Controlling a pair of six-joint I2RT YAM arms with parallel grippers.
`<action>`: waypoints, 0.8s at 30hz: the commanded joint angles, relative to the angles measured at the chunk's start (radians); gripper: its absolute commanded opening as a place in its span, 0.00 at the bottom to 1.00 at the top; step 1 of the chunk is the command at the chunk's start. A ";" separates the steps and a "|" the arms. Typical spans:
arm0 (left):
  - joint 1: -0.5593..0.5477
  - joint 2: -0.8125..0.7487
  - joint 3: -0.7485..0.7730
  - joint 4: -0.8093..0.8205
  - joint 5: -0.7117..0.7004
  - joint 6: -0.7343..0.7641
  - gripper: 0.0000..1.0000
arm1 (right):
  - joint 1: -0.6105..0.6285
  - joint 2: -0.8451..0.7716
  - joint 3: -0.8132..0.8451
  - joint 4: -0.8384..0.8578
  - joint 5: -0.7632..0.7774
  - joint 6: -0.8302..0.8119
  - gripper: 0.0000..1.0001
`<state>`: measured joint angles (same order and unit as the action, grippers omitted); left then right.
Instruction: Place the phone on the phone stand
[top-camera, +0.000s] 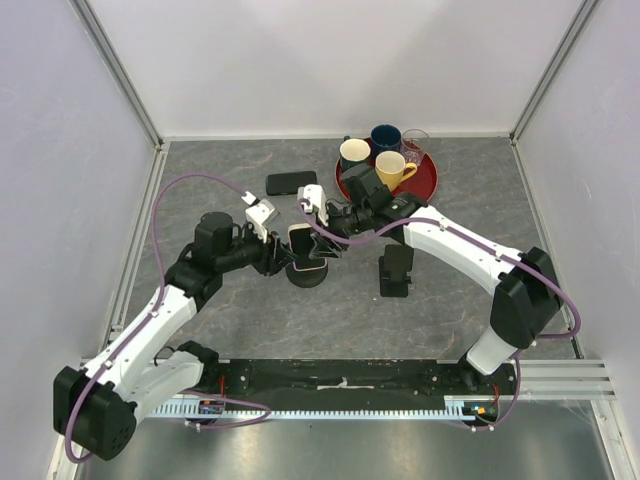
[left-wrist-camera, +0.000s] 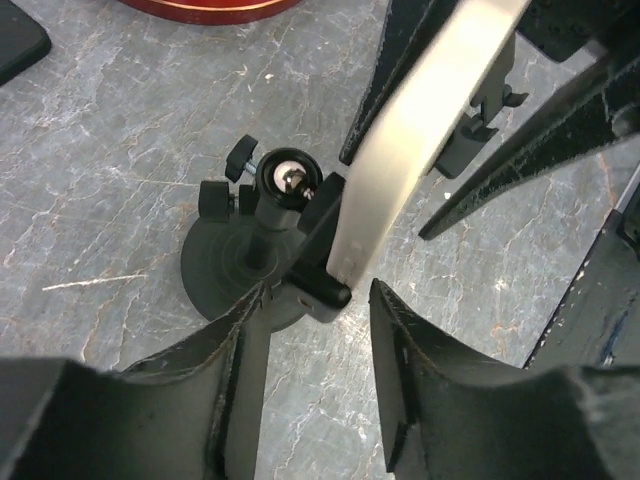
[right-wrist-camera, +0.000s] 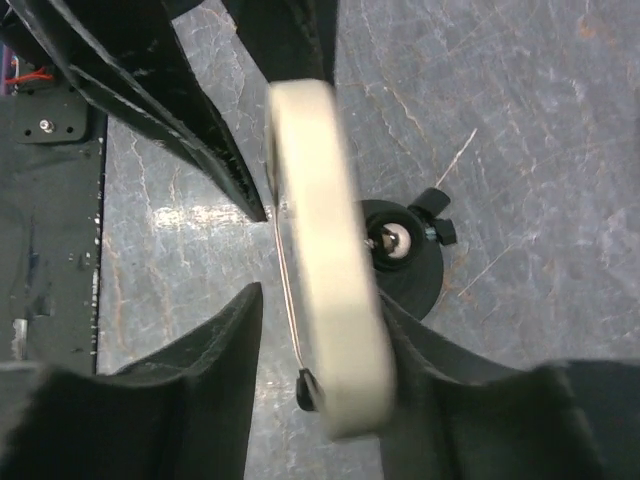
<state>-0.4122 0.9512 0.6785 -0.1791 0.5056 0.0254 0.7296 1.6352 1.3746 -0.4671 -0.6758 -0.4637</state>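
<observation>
While on phone stand, phone long-axis near-vertical.

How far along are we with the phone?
Nearly done: the cream-cased phone already rests in the cradle of the black ball-joint stand. In hand: the right claw straddles the phone, a gap beside one finger; the left claw brackets the stand. Left: both claws withdraw.

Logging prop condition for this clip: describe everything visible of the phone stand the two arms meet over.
The phone stand is black and plastic-looking: a round flat base on the grey table, a short post, a shiny metal ball joint with small clamp knobs, and a cradle ending in a hooked lip. It stands upright near the table's middle. The pale-cased phone rests tilted in the cradle. The left tool straddles the cradle, open; contact is unclear.
</observation>
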 joint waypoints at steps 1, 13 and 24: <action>0.004 -0.112 0.000 -0.045 -0.080 -0.071 0.56 | 0.025 -0.035 -0.031 0.079 0.009 0.046 0.58; 0.004 -0.221 0.197 -0.264 -0.191 -0.350 0.82 | 0.007 -0.184 -0.086 0.143 0.122 0.151 0.98; -0.228 -0.115 0.305 -0.350 -0.532 -0.622 0.92 | -0.117 -0.425 -0.209 0.269 0.333 0.296 0.98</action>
<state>-0.5049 0.8295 0.9283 -0.4805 0.2222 -0.4538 0.6403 1.2671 1.2030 -0.3187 -0.4591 -0.2592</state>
